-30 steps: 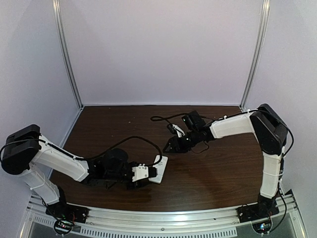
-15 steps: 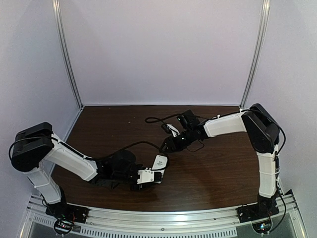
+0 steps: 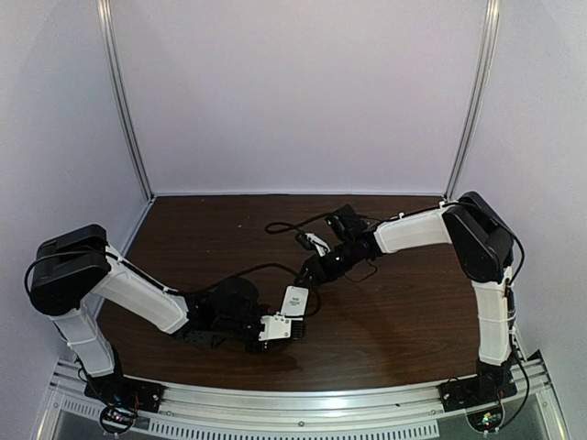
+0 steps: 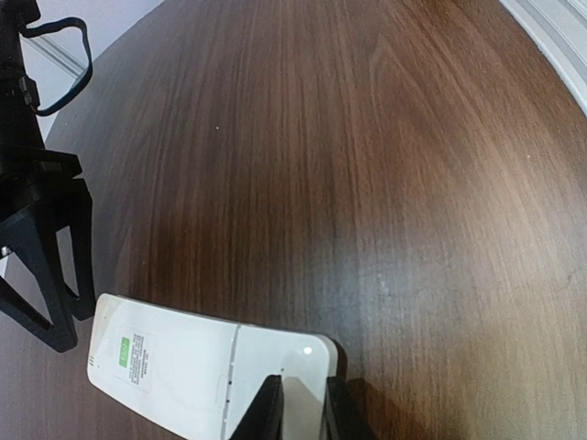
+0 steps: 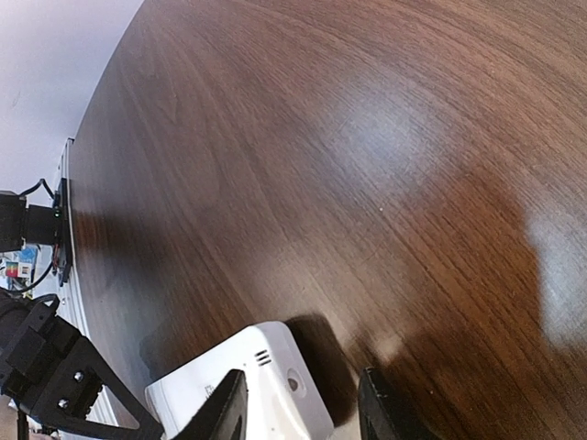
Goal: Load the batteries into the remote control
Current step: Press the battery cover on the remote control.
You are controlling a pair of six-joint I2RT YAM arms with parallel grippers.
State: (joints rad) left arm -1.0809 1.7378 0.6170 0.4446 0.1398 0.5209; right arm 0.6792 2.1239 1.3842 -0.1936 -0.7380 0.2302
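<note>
The remote control (image 3: 294, 301) lies back side up, white with a small green-marked label; no buttons or display show. My left gripper (image 3: 279, 328) is shut on its near end; in the left wrist view the remote (image 4: 174, 360) sits between my gripper's (image 4: 303, 414) two dark fingers. My right gripper (image 3: 312, 269) is open at the remote's far end. In the right wrist view the remote's corner (image 5: 275, 390) lies between the spread jaws of that gripper (image 5: 303, 408), closer to the left finger (image 5: 227, 414). The batteries are out of view.
A black cable (image 3: 286, 223) loops over the dark wooden table (image 3: 394, 321) behind the right gripper. The left arm's cable (image 3: 240, 271) arcs above the left wrist. White walls and metal posts (image 3: 128, 119) enclose the table.
My left gripper has come down and narrowed its jaws at the remote's near end. My right gripper has moved left and down to the remote's far end.
</note>
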